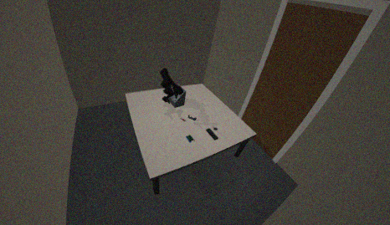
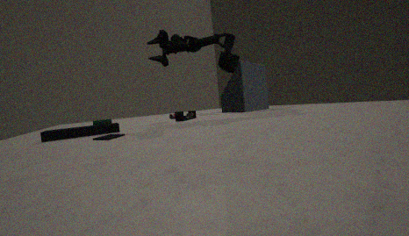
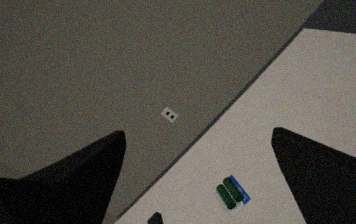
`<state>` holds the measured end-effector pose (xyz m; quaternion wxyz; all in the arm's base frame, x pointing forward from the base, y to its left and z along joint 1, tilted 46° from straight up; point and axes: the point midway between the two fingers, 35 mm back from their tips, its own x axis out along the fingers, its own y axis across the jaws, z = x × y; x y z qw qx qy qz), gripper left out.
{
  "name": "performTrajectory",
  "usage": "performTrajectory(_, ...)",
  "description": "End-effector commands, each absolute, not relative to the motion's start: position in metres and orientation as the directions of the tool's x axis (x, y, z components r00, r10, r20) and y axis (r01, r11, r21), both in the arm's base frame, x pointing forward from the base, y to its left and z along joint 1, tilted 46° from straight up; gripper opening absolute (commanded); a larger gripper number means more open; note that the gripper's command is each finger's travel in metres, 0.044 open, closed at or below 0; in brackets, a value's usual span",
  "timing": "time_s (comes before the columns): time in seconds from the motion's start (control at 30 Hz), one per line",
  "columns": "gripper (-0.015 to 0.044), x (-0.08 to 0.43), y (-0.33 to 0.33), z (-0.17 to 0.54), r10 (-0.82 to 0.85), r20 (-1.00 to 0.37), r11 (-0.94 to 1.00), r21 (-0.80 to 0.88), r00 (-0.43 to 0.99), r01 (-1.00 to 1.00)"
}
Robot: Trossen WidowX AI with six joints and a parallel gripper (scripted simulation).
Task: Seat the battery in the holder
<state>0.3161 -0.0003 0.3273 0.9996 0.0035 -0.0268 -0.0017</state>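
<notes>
On the exterior view, nearest the camera on the pale white surface (image 2: 263,173) lie a long flat black bar (image 2: 79,132) with a small green block (image 2: 102,122) just behind it and a thin dark plate (image 2: 109,136) just in front. Farther back sits a small dark holder with upright ends (image 2: 183,116); it is too small and dim to tell a battery apart from it. Above and a little left of it, well apart from it, hangs the black arm's end effector (image 2: 159,48), its two fingers spread wide with nothing between them, pointing away from the grey-blue base block (image 2: 246,87). The wrist view shows both dark fingers far apart, with the surface edge and a green-and-blue flat item (image 3: 231,193) between them. From the top, a tiny dark-and-red object (image 1: 189,117) lies in front of the arm.
</notes>
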Motion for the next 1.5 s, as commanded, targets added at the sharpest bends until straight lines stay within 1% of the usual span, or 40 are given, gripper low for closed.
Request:
performTrajectory(0.0, 0.0374, 0.318, -0.001, 0.325, -0.009, 0.042, 1.0, 0.003, 0.999, 0.008)
performTrajectory(0.07, 0.0321, 0.331, -0.005, 0.304, -0.049, -0.046, 0.998, -0.03, 0.998, 0.047)
performTrajectory(0.17, 0.0242, 0.353, -0.015, 0.254, -0.142, -0.246, 0.985, -0.135, 0.959, 0.111)
performTrajectory(0.2, 0.0224, 0.358, -0.018, 0.237, -0.173, -0.309, 0.976, -0.178, 0.935, 0.122)
performTrajectory(0.3, 0.0224, 0.367, -0.028, 0.186, -0.269, -0.478, 0.941, -0.317, 0.836, 0.121)
performTrajectory(0.37, 0.0224, 0.366, -0.036, 0.152, -0.342, -0.573, 0.904, -0.417, 0.745, 0.094)
performTrajectory(0.5, 0.0224, 0.356, -0.05, 0.093, -0.478, -0.695, 0.807, -0.589, 0.537, -0.043)
performTrajectory(0.57, 0.0224, 0.349, -0.055, 0.068, -0.543, -0.721, 0.747, -0.649, 0.432, -0.145)
performTrajectory(0.67, 0.0224, 0.337, -0.061, 0.036, -0.636, -0.717, 0.641, -0.697, 0.285, -0.323)
performTrajectory(0.73, 0.0224, 0.331, -0.063, 0.023, -0.676, -0.701, 0.588, -0.699, 0.227, -0.406)
performTrajectory(1.47, 0.0224, 0.335, -0.074, 0.011, -0.681, -0.699, 0.582, -0.698, 0.22, -0.417)
